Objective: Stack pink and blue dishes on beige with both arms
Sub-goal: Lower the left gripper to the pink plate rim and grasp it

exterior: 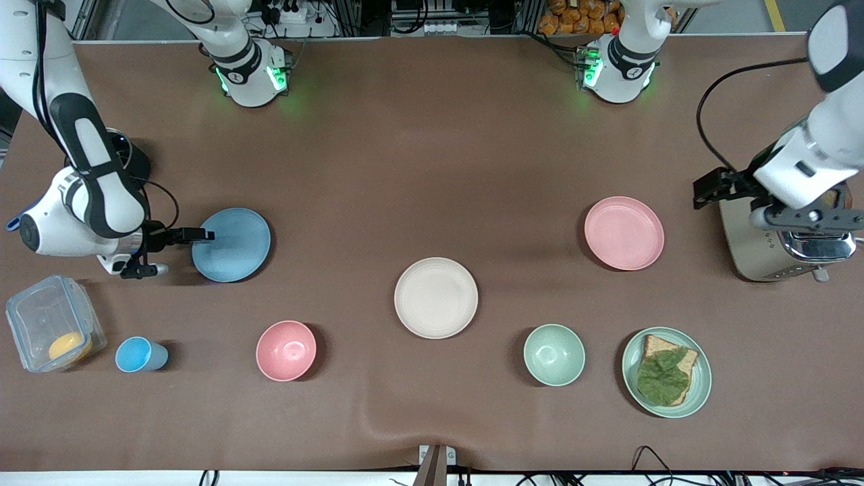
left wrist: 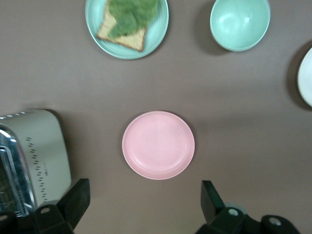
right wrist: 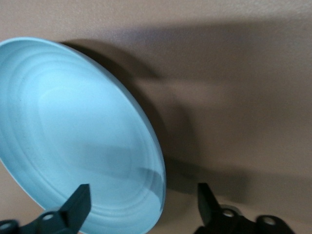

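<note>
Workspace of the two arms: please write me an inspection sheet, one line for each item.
Surface: brown table cover, a slight ripple at the edge nearest the front camera.
Job's things: beige plate bare at the middle; blue plate toward the right arm's end; pink plate toward the left arm's end. Nothing stacked yet.
Clutter: pink bowl, green bowl, blue cup, green plate with toast and leaf, clear box, toaster.
Grippers: right gripper open at the blue plate's rim; left gripper open above the table beside the pink plate.
Cables: black cable looping along the left arm.
Surroundings: orange packets past the table's edge.
</note>
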Robot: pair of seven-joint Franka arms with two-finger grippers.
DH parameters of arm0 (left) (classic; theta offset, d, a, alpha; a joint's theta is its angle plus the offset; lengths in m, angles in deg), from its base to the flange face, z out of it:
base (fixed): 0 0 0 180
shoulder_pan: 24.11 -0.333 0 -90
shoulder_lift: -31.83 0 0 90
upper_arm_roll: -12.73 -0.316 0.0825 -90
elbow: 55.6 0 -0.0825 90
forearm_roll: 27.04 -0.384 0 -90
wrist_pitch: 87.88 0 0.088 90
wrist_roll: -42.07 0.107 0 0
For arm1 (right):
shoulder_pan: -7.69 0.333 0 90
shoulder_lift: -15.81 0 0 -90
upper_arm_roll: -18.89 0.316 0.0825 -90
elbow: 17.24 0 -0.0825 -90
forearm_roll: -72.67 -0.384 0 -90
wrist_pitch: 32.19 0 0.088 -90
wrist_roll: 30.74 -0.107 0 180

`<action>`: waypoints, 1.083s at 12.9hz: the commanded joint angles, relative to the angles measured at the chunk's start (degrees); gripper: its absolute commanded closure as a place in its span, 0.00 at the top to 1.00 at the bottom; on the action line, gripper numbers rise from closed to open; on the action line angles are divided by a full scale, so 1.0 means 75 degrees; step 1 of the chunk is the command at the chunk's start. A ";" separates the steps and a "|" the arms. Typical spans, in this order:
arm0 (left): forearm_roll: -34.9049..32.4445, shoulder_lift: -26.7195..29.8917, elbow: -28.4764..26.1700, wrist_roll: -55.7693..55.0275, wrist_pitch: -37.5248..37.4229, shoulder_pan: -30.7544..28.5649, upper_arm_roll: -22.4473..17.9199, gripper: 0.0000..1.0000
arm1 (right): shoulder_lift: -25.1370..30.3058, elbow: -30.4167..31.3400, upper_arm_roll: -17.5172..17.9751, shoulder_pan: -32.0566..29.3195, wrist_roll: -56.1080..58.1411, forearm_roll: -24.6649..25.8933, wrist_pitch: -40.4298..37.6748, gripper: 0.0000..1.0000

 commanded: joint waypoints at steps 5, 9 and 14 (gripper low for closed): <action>-0.0002 -0.2147 -0.0317 0.0158 0.0199 -0.0201 0.0028 1.00 | -0.0106 -0.0202 0.0043 0.0178 0.0175 -0.0203 -0.0113 0.00; -0.0118 -0.2383 -0.1710 0.0193 0.1779 -0.0402 0.0040 1.00 | -0.0117 -0.0599 0.0043 0.0284 0.0105 -0.0203 -0.0755 0.00; 0.0243 -0.3039 -0.1901 0.1607 0.1993 -0.1244 0.0075 1.00 | -0.0117 -0.0986 0.0032 0.0273 0.0035 -0.0192 -0.1330 0.00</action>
